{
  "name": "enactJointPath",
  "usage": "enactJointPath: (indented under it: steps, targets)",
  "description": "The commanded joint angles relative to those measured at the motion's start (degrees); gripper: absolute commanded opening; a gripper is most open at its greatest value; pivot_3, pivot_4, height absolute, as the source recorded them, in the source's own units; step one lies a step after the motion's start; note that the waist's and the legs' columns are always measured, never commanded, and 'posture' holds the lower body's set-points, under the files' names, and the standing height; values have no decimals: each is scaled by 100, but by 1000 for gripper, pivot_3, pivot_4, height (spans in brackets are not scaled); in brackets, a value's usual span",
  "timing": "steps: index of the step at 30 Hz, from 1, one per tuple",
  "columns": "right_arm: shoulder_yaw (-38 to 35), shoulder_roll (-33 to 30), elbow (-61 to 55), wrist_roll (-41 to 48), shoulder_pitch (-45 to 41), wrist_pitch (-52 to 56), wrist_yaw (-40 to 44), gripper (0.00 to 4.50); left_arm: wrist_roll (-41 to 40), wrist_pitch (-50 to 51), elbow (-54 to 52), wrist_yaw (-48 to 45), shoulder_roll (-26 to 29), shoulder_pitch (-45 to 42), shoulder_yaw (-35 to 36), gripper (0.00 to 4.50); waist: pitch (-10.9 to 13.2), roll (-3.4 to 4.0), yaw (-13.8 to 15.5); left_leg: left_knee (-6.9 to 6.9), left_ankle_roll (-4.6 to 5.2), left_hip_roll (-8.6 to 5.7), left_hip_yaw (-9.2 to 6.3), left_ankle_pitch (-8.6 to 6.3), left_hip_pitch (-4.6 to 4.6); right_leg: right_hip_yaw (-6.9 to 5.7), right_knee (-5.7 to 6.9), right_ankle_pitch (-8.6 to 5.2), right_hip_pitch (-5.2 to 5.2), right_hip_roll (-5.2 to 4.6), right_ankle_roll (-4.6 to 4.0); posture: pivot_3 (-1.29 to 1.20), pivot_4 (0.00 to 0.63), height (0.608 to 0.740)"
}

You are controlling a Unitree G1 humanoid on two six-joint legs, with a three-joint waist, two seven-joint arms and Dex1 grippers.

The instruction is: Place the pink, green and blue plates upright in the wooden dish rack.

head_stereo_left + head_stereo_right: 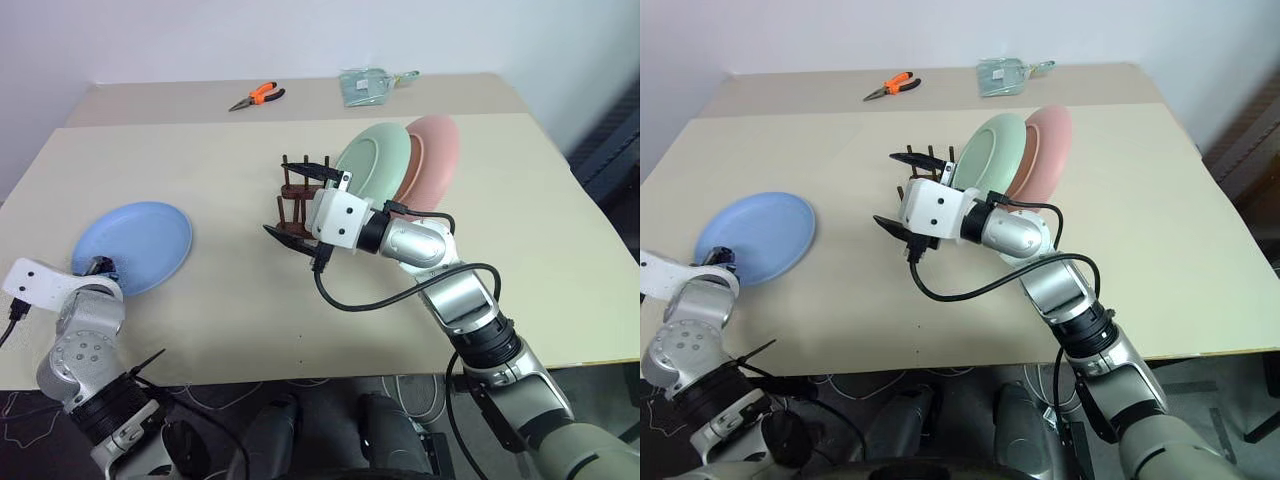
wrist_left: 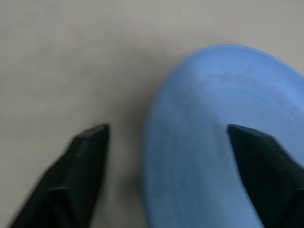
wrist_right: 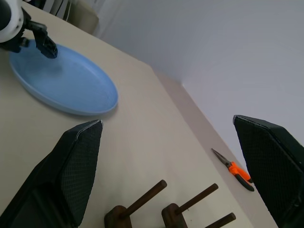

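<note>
I have the pink plate (image 1: 437, 160) and the green plate (image 1: 374, 163) standing up in the wooden dish rack (image 1: 298, 195), at its far-right end, the pink one just behind the green one. The blue plate (image 1: 133, 247) is the one left to do. It lies flat on the worktop (image 1: 220, 310), well apart from the rack, off to my left. My left gripper (image 2: 166, 137) is right at the near edge of that plate. In the left wrist view its two fingers (image 2: 80, 166) are spread apart, with one finger out over the blue dish and the other out over the bare worktop, so the rim sits between them. They are not holding anything yet. I think the next move is to pinch that rim, and for that the fingers need to come in from the side of the plate. The plate is round, so any spot on the rim should do. My right gripper (image 1: 303, 205) hangs in the air just in front of the rack, pointing toward the blue plate, fingers wide apart and empty. The left arm is much nearer the blue plate, so I would use it for the pick. The free pegs are at the near-left end of the rack.
</note>
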Motion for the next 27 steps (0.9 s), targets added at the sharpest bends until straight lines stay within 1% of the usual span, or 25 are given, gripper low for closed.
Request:
enactJointPath:
  steps: [1,3,4,5,9,11,13,15,18,22,25,27]
  targets:
    - [-104,65,-36,-31,-113,-149,-17,4500,-101,-49,12,116,76,-100,42,1866,0,-2,-3,0,0,0,1,0,0,0,0,0,0,0,0,0,150,740]
    - [-125,70,-33,-33,-117,-138,-20,4500,-113,-78,-7,96,126,-113,-9,791,0,-2,-2,0,-1,0,1,0,0,0,0,0,0,0,0,0,150,740]
    - [-131,74,-34,-13,-115,-117,-1,4500,-52,-208,-73,-61,180,-121,-111,302,0,-3,0,0,-1,0,1,1,0,0,0,0,0,0,0,0,150,740]
    - [-134,75,-33,11,-114,-92,25,4500,49,-352,-166,-244,252,-119,-247,77,0,-3,0,0,-2,0,3,1,0,0,0,0,0,0,0,0,150,740]
    - [-131,22,-52,34,-111,-43,144,4500,714,-1161,-775,-1199,662,-102,-1140,77,4,-11,-4,-1,-5,1,9,3,-1,0,-1,2,0,3,-3,0,150,740]
    - [-125,-2,-40,-15,-131,-100,163,4500,925,-1401,-1057,-1514,764,-205,-1568,77,4,-11,-2,-1,-6,1,11,3,-1,0,-3,2,0,3,-4,0,150,740]
    - [-9,-93,80,-368,-255,-473,71,4500,1161,-1536,-1398,-1791,850,-457,-2188,77,4,-11,13,-2,-5,0,12,3,-1,0,-4,2,2,2,-4,0,150,740]
    - [89,-158,203,-663,-351,-796,6,4500,1330,-1592,-1614,-1966,854,-610,-2603,77,4,-11,6,0,-5,0,12,3,-2,-1,-4,3,4,3,-4,0,150,740]
    - [183,-95,569,-1090,-594,-1140,-199,4500,1512,-1516,-1866,-2044,712,-819,-3154,77,3,-12,-40,-2,-5,0,14,3,-2,-1,-5,3,3,3,-4,0,150,740]
    - [269,44,1163,-1513,-974,-1413,-448,4500,1584,-1446,-2040,-2057,421,-953,-3552,77,4,-11,-66,-5,-25,10,16,15,0,2,0,6,-4,14,-10,0,150,740]
    - [337,134,1612,-1794,-1223,-1572,-620,3654,1587,-1405,-2100,-2089,216,-936,-3712,0,4,-12,-50,-5,-32,13,15,19,0,2,0,8,-5,18,-12,0,150,740]
    - [322,191,1748,-1855,-1278,-1607,-654,2614,1587,-1367,-2131,-2120,142,-894,-3758,0,4,-12,-29,-4,-34,12,14,20,-1,2,-2,8,-4,18,-12,0,150,740]
